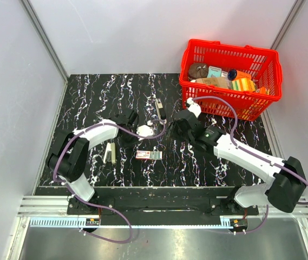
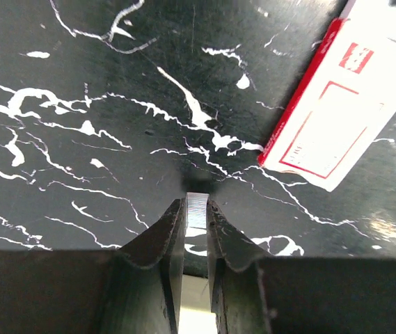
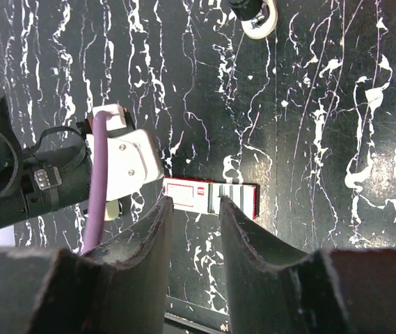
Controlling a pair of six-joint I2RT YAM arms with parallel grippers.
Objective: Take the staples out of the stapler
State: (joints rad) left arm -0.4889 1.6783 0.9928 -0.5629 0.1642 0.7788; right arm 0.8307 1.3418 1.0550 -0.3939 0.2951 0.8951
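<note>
Extraction is looking finished: your left gripper (image 2: pixel 196 203) is pinching a thin silvery strip (image 2: pixel 197 221), judged to be the staples. Your right gripper (image 3: pixel 194 203) is waiting, fingers spread. The next move is calling for laying the strip down near the staple box (image 2: pixel 323 104) at 2 o'clock. The stapler (image 1: pixel 109 153) — cream and grey, apparently — is lying flat at 9 o'clock of that box.

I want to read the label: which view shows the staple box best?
Left wrist: the box is close, label large, though cropped. Top external shows it whole but tiny; right wrist shows it partly behind the fingers.
</note>
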